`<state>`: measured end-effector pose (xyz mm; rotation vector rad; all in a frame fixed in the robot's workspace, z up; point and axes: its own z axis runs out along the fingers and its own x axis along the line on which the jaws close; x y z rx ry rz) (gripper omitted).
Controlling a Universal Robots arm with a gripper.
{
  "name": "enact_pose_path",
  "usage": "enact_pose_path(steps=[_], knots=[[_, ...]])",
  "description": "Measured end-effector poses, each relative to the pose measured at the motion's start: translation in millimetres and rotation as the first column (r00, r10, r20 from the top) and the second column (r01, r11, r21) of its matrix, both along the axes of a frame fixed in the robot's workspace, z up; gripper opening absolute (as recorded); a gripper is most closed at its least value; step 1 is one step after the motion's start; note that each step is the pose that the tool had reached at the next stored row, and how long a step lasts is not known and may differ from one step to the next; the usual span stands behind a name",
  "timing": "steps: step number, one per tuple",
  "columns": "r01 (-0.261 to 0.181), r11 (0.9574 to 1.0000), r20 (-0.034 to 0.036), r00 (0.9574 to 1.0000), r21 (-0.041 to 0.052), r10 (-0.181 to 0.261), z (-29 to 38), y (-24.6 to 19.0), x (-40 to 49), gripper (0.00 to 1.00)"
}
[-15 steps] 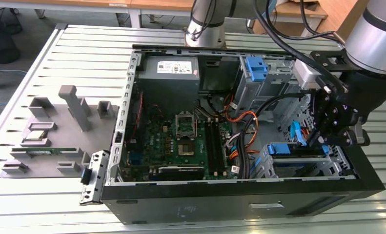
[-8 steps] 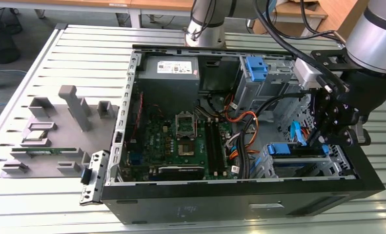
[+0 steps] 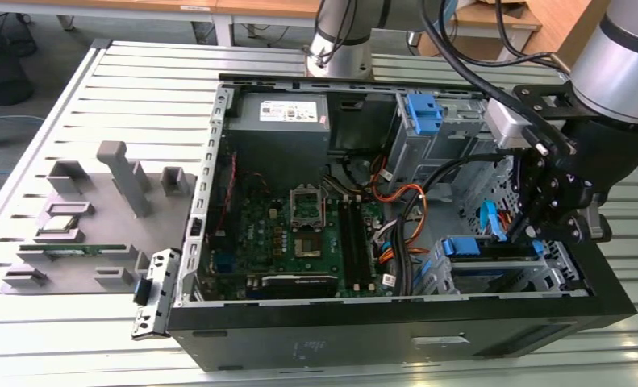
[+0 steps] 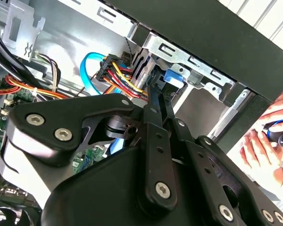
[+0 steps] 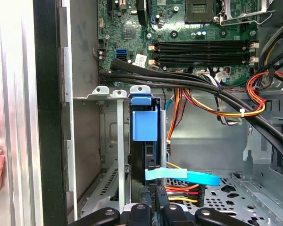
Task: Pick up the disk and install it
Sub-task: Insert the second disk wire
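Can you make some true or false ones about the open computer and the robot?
1. The computer case is open, so its insides show. True.
2. The gripper hangs over the table outside the case. False: it is inside the case, at the drive bay.
3. The disk lies flat on the table. False: it stands on edge in the drive bay.
4. A person's hand is beside the case. True.
5. A light-blue cable runs near the disk. True.
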<state>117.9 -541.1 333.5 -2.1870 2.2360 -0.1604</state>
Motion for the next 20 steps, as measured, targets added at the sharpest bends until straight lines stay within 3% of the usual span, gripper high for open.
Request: enact_pose_path(steps=[11,20], knots=[[0.0,1.0,0.0,1.0,0.0003,0.0,-1.8,-0.1,0.0,0.16],[0.0,1.0,0.0,1.0,0.0006,0.0,1.9,-0.2,0.0,0.16]])
